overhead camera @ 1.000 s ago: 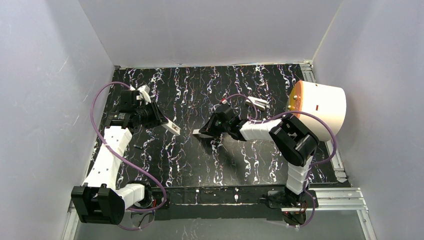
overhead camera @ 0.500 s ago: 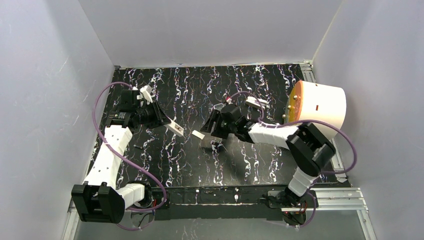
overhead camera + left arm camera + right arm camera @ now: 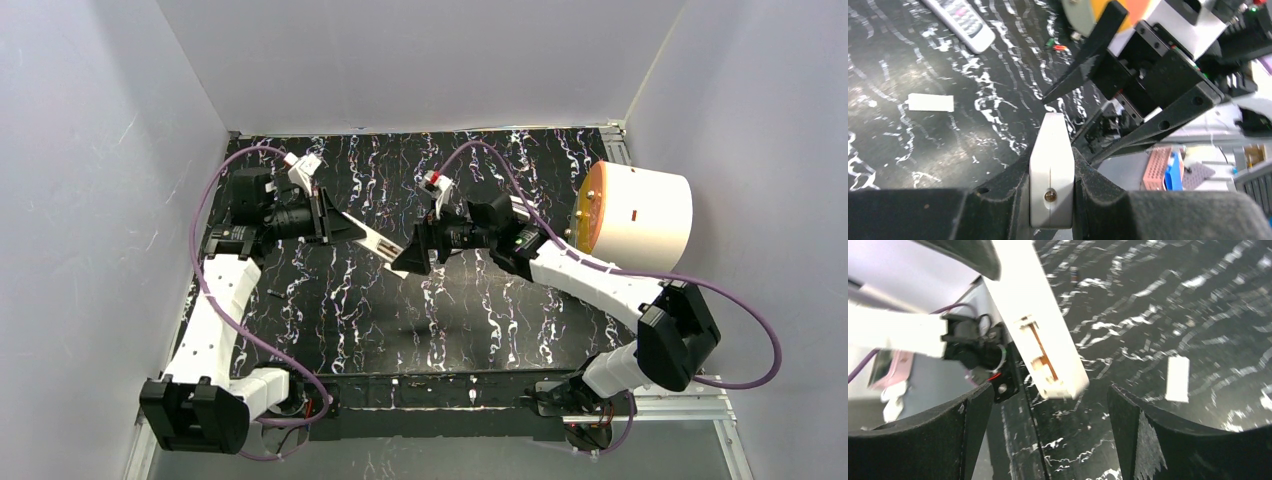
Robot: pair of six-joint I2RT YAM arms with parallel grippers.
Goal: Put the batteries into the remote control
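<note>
Top external view: I am pinching the white remote [image 3: 375,238] by one end in my left hand [image 3: 340,225], holding it above the tabletop [image 3: 330,320] at frame centre. My right hand [image 3: 412,248] is facing its free end, fingers spread wide. Batteries are lying on the tabletop.

The left arm [image 3: 215,300] is made of long white box-shaped parts with black joints between them. The right arm [image 3: 590,278] looks just the same. A thin purple cable [image 3: 196,215] makes big loops along the left arm. A second purple cable [image 3: 478,144] loops along the right one. Each arm has a big chunky black block [image 3: 195,410] on it. The right arm's fingers [image 3: 1083,65] are black, flat and pointed, with small round holes.
</note>
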